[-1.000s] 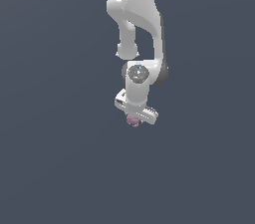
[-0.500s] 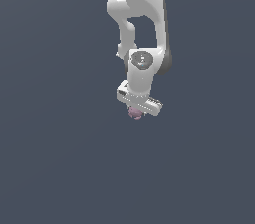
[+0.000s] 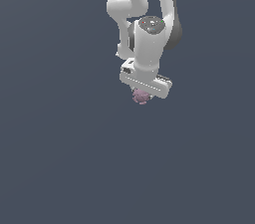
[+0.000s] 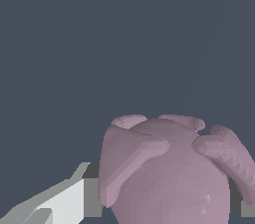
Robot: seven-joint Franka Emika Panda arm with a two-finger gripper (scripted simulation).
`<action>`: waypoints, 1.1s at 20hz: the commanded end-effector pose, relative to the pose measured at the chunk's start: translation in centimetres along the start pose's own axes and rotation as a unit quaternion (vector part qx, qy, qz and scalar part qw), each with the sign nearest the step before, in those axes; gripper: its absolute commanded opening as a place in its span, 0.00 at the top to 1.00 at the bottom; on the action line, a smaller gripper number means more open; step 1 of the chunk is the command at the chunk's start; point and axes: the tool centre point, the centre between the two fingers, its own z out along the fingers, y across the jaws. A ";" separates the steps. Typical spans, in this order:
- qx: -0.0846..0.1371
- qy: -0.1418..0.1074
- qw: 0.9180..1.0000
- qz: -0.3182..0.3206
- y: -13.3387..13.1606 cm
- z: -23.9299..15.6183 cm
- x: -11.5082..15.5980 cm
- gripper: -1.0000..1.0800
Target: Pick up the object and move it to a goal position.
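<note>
The object (image 3: 141, 96) is a small dusty pink, lumpy ball tucked under the white hand of the arm in the exterior view. My gripper (image 3: 142, 95) is shut on it, and the hand hides only its top edge there. Close up in the wrist view the object (image 4: 169, 173) fills the lower part of the picture, bumpy and mauve, with one white finger (image 4: 60, 203) pressed against its side. The other finger is mostly hidden behind the ball.
The white arm (image 3: 144, 14) comes down from the top of the exterior view. Around it lies only a plain dark grey-blue surface (image 3: 60, 158), with no other objects, and no goal marker shows.
The arm has lifted and drawn in, carrying the object upward in the exterior view. The ball stays between the fingers throughout.
</note>
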 end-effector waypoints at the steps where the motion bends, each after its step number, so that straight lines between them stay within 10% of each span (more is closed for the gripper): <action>1: 0.000 0.000 1.000 0.000 0.0 -2.6 -1.0 1.00; 22: -0.001 0.001 1.000 0.000 -1.0 -24.9 -9.3 1.00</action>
